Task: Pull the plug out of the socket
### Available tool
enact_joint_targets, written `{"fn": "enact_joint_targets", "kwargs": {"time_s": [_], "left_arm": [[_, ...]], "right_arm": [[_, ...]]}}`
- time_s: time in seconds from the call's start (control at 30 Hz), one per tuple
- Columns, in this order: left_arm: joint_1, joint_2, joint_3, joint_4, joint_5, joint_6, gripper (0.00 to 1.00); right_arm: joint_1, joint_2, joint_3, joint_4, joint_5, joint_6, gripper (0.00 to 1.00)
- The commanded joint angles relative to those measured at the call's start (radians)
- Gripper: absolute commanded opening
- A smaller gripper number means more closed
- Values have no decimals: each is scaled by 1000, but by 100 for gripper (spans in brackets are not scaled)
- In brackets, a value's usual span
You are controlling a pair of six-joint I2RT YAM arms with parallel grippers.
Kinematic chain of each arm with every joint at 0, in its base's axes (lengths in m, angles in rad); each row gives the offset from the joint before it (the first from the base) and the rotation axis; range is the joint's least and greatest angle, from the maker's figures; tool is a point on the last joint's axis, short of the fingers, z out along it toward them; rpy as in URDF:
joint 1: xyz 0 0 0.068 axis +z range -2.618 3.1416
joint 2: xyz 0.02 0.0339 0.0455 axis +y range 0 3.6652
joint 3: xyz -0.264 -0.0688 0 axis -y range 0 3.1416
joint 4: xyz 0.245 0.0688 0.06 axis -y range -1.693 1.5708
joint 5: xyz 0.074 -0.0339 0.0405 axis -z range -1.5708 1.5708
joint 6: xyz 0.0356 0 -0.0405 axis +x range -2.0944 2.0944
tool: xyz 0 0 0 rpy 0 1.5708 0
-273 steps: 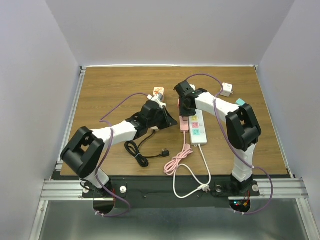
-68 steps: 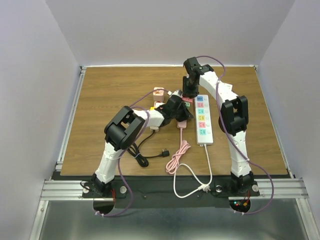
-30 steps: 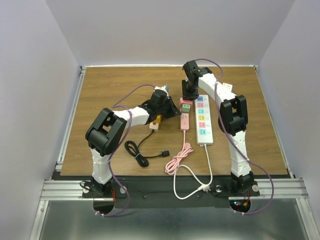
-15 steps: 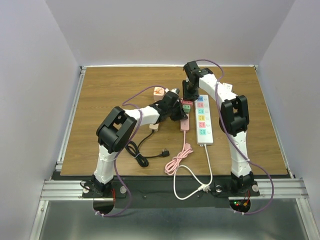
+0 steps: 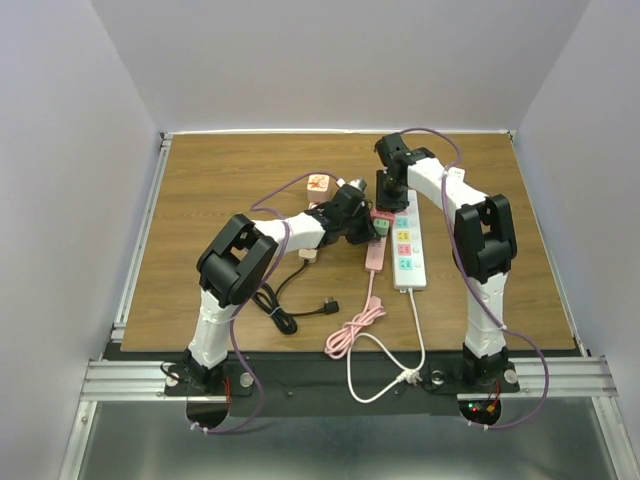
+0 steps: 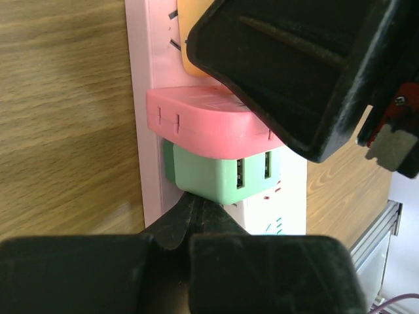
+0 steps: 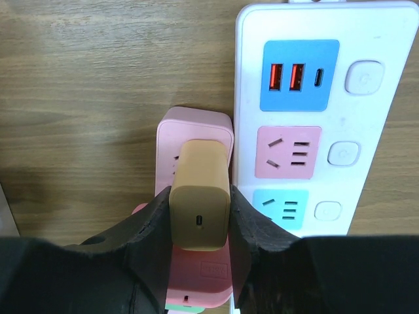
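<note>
The tan charger plug [image 7: 200,196] stands on the pink power strip [image 7: 195,124], at the strip's 12 o'clock end in my right wrist view. My right gripper [image 7: 201,212] is clamped on it, with one finger flat against each of its long sides. Its small port faces the camera. I cannot tell whether its prongs are fully home in the socket.

At 6 o'clock of it on the same strip sits a pink plug [image 6: 209,124], and just past that a green USB charger [image 6: 216,180] with two ports, the three in a row. A white power strip [image 7: 360,118] lies alongside at 3 o'clock, its edge just beside the pink one.

My left gripper [image 6: 190,212] comes in from 6 o'clock in its own wrist view. Its fingers are pressed together with nothing between them, and the tips are down on the pink strip against the foot of the green charger.

From above, both my grippers meet over the strip near the middle of the wooden table [image 5: 220,180], the left from 9 o'clock and the right from 12 o'clock. The strip's pink cable [image 5: 355,325] loops away toward 6 o'clock. A black cord [image 5: 275,305] lies coiled at 8 o'clock, and a small peach adapter [image 5: 318,183] sits at 10 o'clock.
</note>
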Motion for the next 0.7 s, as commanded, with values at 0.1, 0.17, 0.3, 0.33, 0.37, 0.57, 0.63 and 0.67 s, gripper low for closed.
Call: {"fn": "enact_joint_targets", "kwargs": {"time_s": [0.1, 0.17, 0.3, 0.33, 0.37, 0.57, 0.63, 0.67], "left_arm": [[12, 103, -78, -98, -131, 50, 0], [7, 117, -85, -98, -130, 54, 0], [7, 140, -86, -102, -127, 64, 0], [8, 149, -83, -102, -122, 67, 0], [8, 154, -80, -105, -121, 68, 0], [8, 178, -45, -133, -122, 90, 0], [8, 183, -26, -136, -122, 91, 0], [8, 183, -22, -137, -121, 91, 0]], "right_arm": [[19, -74, 95, -174, -20, 9, 0], [21, -88, 147, -174, -2, 31, 0], [16, -72, 202, -195, 17, 52, 0], [13, -61, 227, -218, 3, 51, 0], [12, -32, 239, -235, -8, 56, 1], [10, -15, 249, -247, -72, 51, 0], [9, 1, 256, -253, -43, 46, 0], [9, 2, 261, -252, -14, 54, 0]]}}
